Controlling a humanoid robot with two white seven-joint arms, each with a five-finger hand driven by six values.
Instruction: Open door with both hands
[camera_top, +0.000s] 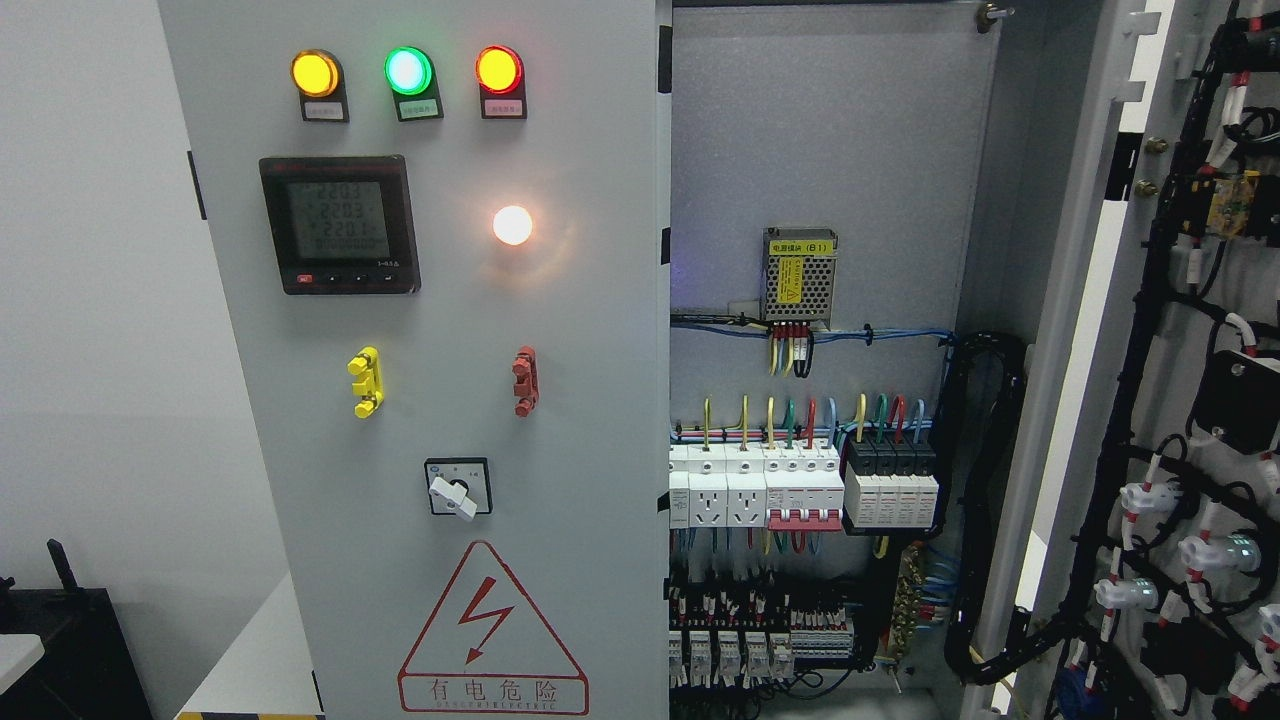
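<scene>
Electrical cabinet fills the head view: the left door (420, 400) stands closed, a tall upright panel carrying lamps, a meter (340, 224) and a rotary switch (457, 487), while the right door (1190, 400) is swung wide to the far right, baring the breaker rows (800, 485) between them. Neither hand nor arm shows anywhere, so which is nearer and how open the fingers are cannot be told. Judgement: the closed door's free vertical edge (664, 400) lies just right of centre, so any pull would likely start there.

Cabinet door (560, 400): matt grey painted metal; meter (339, 224) glossy black plastic.
</scene>
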